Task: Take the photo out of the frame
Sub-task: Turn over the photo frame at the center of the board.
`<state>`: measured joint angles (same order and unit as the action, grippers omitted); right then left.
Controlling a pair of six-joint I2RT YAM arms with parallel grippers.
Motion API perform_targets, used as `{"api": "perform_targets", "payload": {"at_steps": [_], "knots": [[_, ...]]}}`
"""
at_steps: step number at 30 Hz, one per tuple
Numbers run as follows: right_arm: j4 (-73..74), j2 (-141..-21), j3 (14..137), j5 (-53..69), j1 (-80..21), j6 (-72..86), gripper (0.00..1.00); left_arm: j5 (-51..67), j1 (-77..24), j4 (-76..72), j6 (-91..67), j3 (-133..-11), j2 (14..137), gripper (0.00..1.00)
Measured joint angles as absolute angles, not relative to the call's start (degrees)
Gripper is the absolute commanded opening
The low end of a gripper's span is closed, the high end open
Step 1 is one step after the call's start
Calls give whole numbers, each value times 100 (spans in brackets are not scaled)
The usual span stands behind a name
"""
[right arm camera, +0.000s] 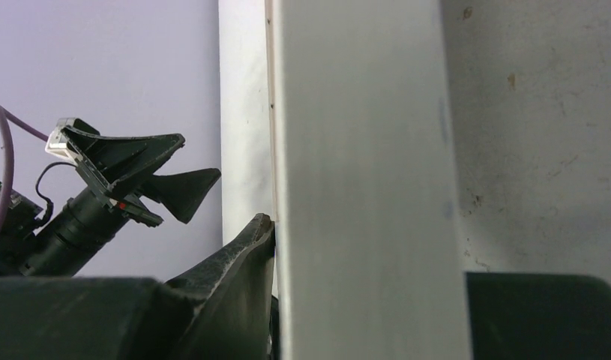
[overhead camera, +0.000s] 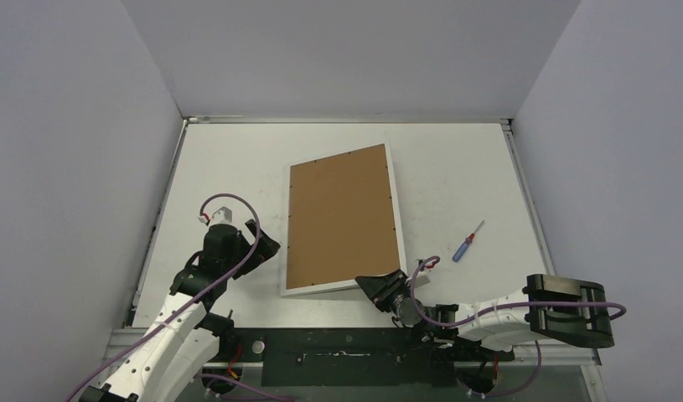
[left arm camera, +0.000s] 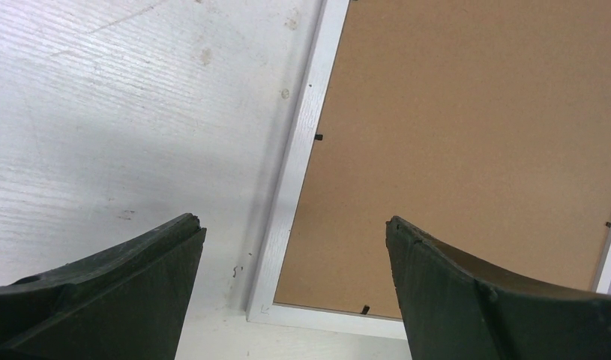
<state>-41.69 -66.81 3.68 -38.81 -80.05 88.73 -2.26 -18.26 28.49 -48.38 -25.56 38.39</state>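
Frame (overhead camera: 395, 209), picture, large, narrow white border strips; lies back-up near the middle of the surface (overhead camera: 463, 167), skewed a little to its edges. Brown fibreboard backing board (overhead camera: 342, 218) fills the opening, held by small black retaining tabs (left arm camera: 318, 137) spaced along the inner rim, all apparently in place. Photo: not visible; presumably under the backing, so the task reads as barely begun. Right gripper (overhead camera: 388, 287): at the frame's near right corner, fingers (right arm camera: 235, 274) clamped across the border strip, one tip touching its side, the other behind it. Purpose, as a judgement: to pin or tip the frame so the back can be worked. The right long edge may be raised slightly off the surface, but this cannot be confirmed. Left gripper (overhead camera: 269, 238): just beside the near left corner, not touching, fingers (left arm camera: 122, 277) spread wide with nothing between them; its wrist view looks down on the left border strip and tabs, a likely stance for steadying that side or picking at a tab. Small screwdriver (overhead camera: 468, 243): loose on the surface to the right of the frame, apart from both arms, probably provided for bending the tabs. Surface: white, matt, faintly scuffed and spotted, with a metal rail along its edges. Room: plain pale lilac-grey walls (overhead camera: 346, 50) close on three sides, meeting the surface at the far edge.
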Motion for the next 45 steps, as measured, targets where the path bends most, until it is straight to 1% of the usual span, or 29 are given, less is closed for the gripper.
{"api": "perform_targets", "payload": {"at_steps": [2, 6, 15, 22, 26, 28, 30, 35, 37, 42, 45], "knots": [[-4171, -6764, 370, -3885, -8012, 9045, 4, -237, -1826, 2847, -4838, -2519, 3830, 90], [-4176, -6936, 373, -3894, -8034, 9406, 12, -237, -1826, 2853, -4836, -2412, 3809, 90], [-4401, -7419, 377, -3854, -8051, 10053, 15, -119, -1826, 2823, -4759, -2405, 3809, 90], [-4410, -7489, 379, -3859, -8079, 10208, 22, -62, -1826, 2722, -4746, -2375, 3806, 90], [-4370, -7489, 379, -3913, -8145, 10261, 30, 51, -1824, 2672, -4733, -2375, 3874, 90], [-4265, -7489, 379, -3924, -8197, 10298, 35, 82, -1822, 2652, -4735, -2375, 3940, 90], [-4080, -7483, 381, -3964, -8283, 10344, 38, 95, -1822, 2633, -4762, -2375, 3986, 90], [-3634, -7295, 384, -4088, -8484, 10492, 40, 174, -1820, 2491, -4866, -2370, 4056, 90], [-3479, -7205, 384, -4121, -8530, 10525, 45, 185, -1820, 2456, -4888, -2370, 4062, 90], [-3002, -7035, 384, -4143, -8621, 10578, 50, 189, -1820, 2412, -4893, -2370, 4064, 90], [-2705, -6855, 384, -4189, -8726, 10575, 55, 193, -1815, 2412, -4893, -2370, 4064, 90]]}}
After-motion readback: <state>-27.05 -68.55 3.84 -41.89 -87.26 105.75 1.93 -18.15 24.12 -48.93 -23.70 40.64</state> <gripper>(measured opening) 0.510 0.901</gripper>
